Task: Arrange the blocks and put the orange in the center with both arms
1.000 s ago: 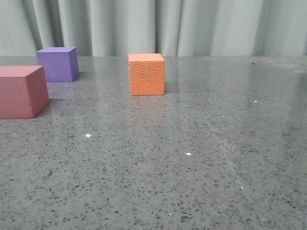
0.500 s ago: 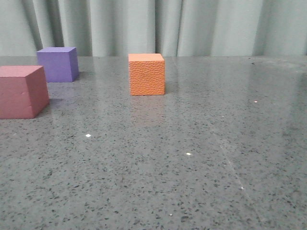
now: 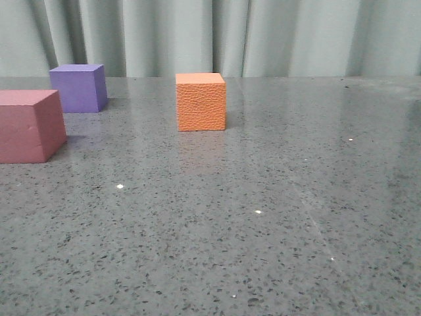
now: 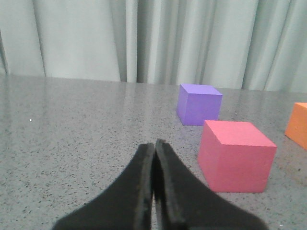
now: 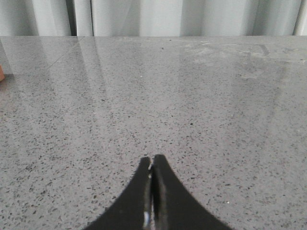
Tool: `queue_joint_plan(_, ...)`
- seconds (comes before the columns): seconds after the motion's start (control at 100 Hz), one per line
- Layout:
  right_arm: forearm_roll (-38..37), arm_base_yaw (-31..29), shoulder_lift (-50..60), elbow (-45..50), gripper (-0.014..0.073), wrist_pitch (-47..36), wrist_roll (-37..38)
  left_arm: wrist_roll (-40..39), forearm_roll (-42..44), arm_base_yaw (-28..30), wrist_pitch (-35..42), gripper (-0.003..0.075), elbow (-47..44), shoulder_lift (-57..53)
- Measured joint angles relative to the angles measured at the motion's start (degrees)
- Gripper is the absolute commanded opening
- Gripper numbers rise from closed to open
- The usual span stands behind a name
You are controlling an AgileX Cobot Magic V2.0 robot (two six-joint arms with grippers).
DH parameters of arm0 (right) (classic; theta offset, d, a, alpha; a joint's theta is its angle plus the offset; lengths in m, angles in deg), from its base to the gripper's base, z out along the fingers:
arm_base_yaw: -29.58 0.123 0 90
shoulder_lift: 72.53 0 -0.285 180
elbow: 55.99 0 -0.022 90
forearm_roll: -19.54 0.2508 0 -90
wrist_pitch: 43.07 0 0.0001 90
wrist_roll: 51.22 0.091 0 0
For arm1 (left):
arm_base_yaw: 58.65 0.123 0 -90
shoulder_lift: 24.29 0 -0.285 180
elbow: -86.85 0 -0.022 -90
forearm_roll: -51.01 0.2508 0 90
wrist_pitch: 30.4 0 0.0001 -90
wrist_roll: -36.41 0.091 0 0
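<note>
The orange cube with a pebbled face stands on the grey speckled table, back of the middle. The purple cube sits at the far left, and the larger pink-red cube is nearer, cut by the left edge. Neither gripper appears in the front view. In the left wrist view my left gripper is shut and empty, short of the pink-red cube; the purple cube lies behind it and an orange cube edge shows beside them. My right gripper is shut over bare tabletop.
Pale green-grey curtains hang behind the table's far edge. A sliver of the orange cube shows at the edge of the right wrist view. Small white specks dot the stone.
</note>
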Motion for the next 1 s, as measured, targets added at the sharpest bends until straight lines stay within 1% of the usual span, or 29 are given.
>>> queue_joint_plan(0.09, 0.00, 0.00, 0.00, 0.00, -0.0067, 0.00, 0.00, -0.09, -1.19, 0.00, -6.44, -0.0019, 7.35, 3.23)
queue_joint_plan(0.22, 0.00, 0.00, 0.00, 0.00, -0.0067, 0.00, 0.00, -0.09, -1.64, 0.00, -13.93, -0.0019, 19.88, 12.46)
queue_joint_plan(0.36, 0.00, 0.00, 0.03, 0.00, -0.0067, 0.00, 0.00, -0.09, -2.51, 0.00, -19.09, -0.0019, 32.17, 23.42)
queue_joint_plan(0.5, 0.00, 0.00, 0.03, 0.00, -0.0067, -0.03, 0.00, -0.09, -2.88, 0.00, -22.38, -0.0019, 41.69, 32.33)
queue_joint_plan(0.64, 0.00, 0.00, 0.03, 0.00, -0.0067, -0.03, 0.00, -0.09, -3.38, 0.00, -23.07, -0.0019, 46.48, 38.34)
queue_joint_plan(0.89, 0.00, 0.00, 0.03, 0.00, -0.0067, -0.03, -0.04, -0.09, -4.12, 0.00, -24.25, -0.0018, 47.31, 42.53)
queue_joint_plan(0.94, 0.00, 0.00, 0.03, 0.00, -0.0067, -0.03, -0.04, -0.09, -4.20, 0.00, -24.25, -0.0005, 47.31, 42.94)
queue_joint_plan(1.0, 0.00, 0.00, 0.03, 0.00, -0.0067, -0.03, -0.04, -0.09, -4.20, 0.00, -24.25, 0.0046, 47.31, 43.42)
